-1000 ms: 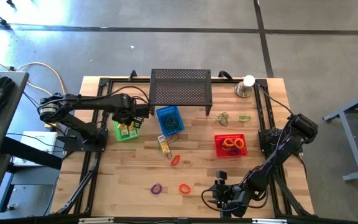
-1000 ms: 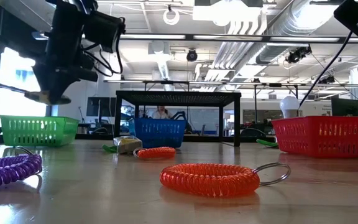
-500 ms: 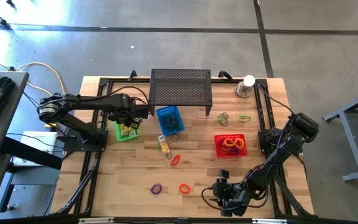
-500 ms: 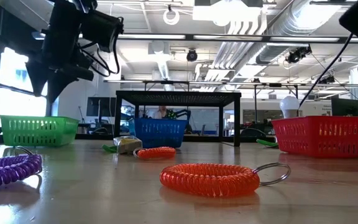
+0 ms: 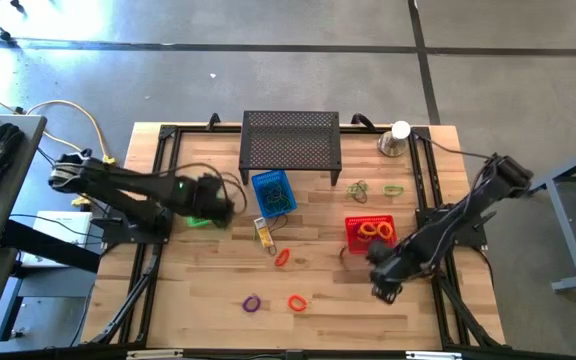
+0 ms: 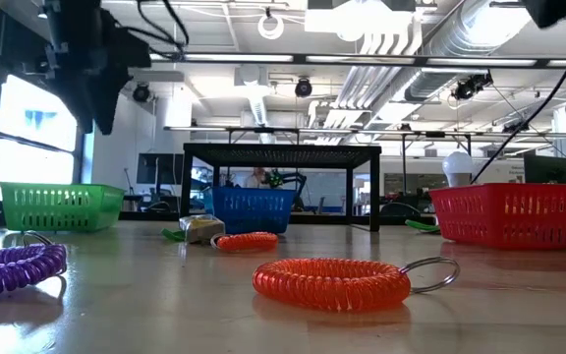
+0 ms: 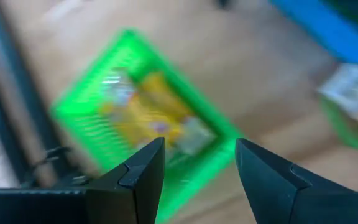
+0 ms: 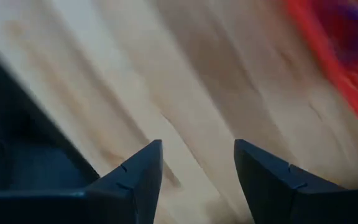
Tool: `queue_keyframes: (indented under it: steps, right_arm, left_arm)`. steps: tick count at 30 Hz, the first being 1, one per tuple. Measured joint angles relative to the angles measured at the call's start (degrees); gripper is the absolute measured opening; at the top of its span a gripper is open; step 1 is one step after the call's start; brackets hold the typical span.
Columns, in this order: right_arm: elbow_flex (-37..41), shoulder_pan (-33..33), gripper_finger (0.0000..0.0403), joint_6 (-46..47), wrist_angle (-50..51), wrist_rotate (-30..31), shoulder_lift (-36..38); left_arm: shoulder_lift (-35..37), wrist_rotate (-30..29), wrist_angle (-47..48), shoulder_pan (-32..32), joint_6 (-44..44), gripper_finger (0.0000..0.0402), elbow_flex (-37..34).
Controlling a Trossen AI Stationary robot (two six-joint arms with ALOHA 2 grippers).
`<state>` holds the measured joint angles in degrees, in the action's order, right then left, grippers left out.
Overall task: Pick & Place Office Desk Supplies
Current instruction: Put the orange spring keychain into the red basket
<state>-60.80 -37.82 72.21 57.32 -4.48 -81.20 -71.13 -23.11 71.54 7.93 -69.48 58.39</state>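
My left gripper (image 5: pixel 218 207) (image 7: pixel 199 162) is open and hangs over the green basket (image 5: pixel 198 217) (image 7: pixel 148 124), which has yellow packets (image 7: pixel 160 121) in it. My right gripper (image 5: pixel 379 281) (image 8: pixel 197 165) is open over bare wood just near of the red basket (image 5: pixel 371 233), which holds coiled loops. On the table lie a purple coil (image 5: pixel 253 302) (image 6: pixel 13 267), an orange coil (image 5: pixel 296 302) (image 6: pixel 332 283), a red coil (image 5: pixel 282 257) (image 6: pixel 247 241), a yellow packet (image 5: pixel 265 233) and green loops (image 5: pixel 360 190).
A blue basket (image 5: pixel 273 193) stands in front of the black perforated stand (image 5: pixel 290 140). A silver cup with a white ball (image 5: pixel 396 138) sits at the far right corner. Black frame rails run along both sides. Open wood lies in the near middle.
My right gripper has swung from the table's near edge toward the far side and now stands beside the red basket. My left gripper has risen above the green basket and drawn slightly toward the near edge.
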Motion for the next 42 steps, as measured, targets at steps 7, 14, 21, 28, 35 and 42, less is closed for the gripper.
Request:
queue_keyframes:
  steps: [7,14,21,28,35,42]
  right_arm:
    - [0.0,3.0,0.0187,16.2,23.3,-2.1,3.9]
    - [4.6,3.0,0.0187,20.6,26.5,-8.2,3.8]
    - [14.3,3.0,0.0187,23.0,26.3,-14.7,3.8]
    - [19.0,3.0,0.0187,22.6,21.0,-15.5,3.8]
    - [18.9,3.0,0.0187,24.2,20.4,-15.5,3.8]
    - [18.9,3.0,0.0187,28.3,17.8,-16.7,3.8]
  left_arm:
    - [-0.9,-6.0,-12.9,13.1,0.4,0.0186,0.0]
    - [-0.9,-9.0,-18.2,21.4,0.6,0.0186,0.0]
    - [-0.9,-11.7,-20.8,25.5,0.5,0.0186,0.0]
    - [-0.9,-13.1,-22.4,26.7,0.5,0.0186,0.1]
    - [-0.9,-13.5,-23.8,26.7,0.5,0.0186,0.1]
    - [-0.9,-13.6,-25.4,27.2,2.4,0.0186,0.1]
